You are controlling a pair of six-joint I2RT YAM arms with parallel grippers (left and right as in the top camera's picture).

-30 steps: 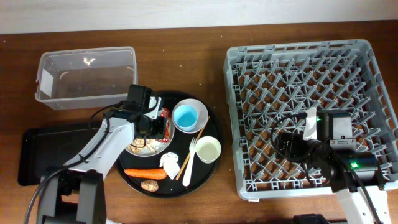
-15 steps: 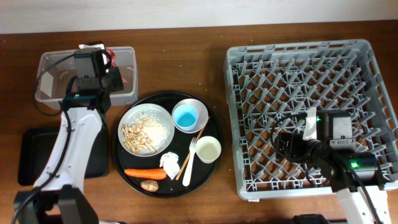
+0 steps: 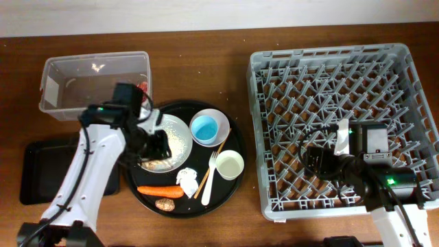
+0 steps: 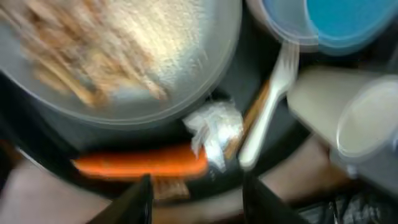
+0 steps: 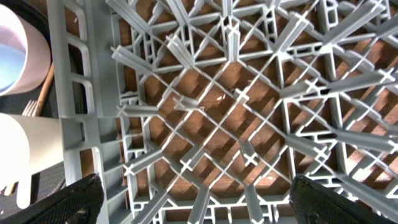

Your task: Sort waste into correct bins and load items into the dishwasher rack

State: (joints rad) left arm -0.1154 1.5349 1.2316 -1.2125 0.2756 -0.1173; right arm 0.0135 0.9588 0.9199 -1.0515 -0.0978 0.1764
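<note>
My left gripper [image 3: 156, 145] is open and empty, well above the white plate [image 3: 177, 137] of beige food scraps [image 4: 93, 50] on the round black tray. In the left wrist view its fingers [image 4: 140, 200] frame the small brown lump [image 4: 171, 186], just below the orange carrot [image 4: 140, 163]. The crumpled white tissue [image 4: 211, 127], white fork [image 4: 267, 106], pale blue cup [image 4: 342, 15] and white cup [image 4: 367, 121] lie beyond. A red bit of wrapper [image 3: 142, 86] shows in the clear tub [image 3: 82, 96]. My right gripper [image 5: 205, 205] is wide open over the grey dishwasher rack [image 3: 343, 123].
The shallow black tray [image 3: 41, 171] lies at the left front, partly under my left arm. The round black tray [image 3: 236, 147] holds the dishes between the tub and the rack. Wooden chopsticks [image 3: 214, 161] lie beside the fork.
My left gripper has come from above the clear tub to above the plate on the round tray, now empty; the red wrapper stays in the tub. The right arm has not moved.
</note>
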